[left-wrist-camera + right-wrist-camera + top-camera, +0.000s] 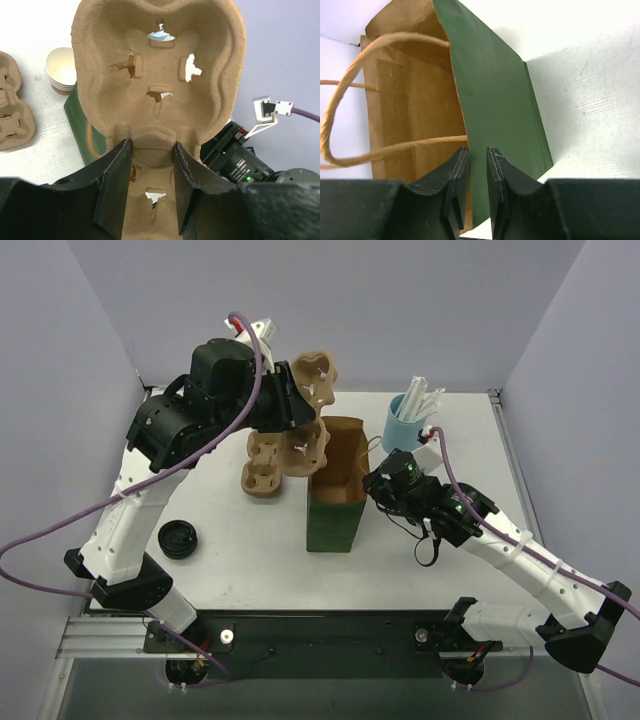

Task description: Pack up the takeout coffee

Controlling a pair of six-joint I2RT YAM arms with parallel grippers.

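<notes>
Sitting near the counter's (250,575) left edge, toward the front, loose round black lids show from above, close beside the left arm. Toward the back edge, the left gripper (151,148) clamps a pulp carrier (160,60) and holds it raised and tilted. A stack of carriers (270,468) lies just beside the green paper bag (333,515), which stands upright mid-counter. The right gripper (476,152) stands slightly open around the bag's right wall. A blue cup (403,425) stands near the back right corner.
</notes>
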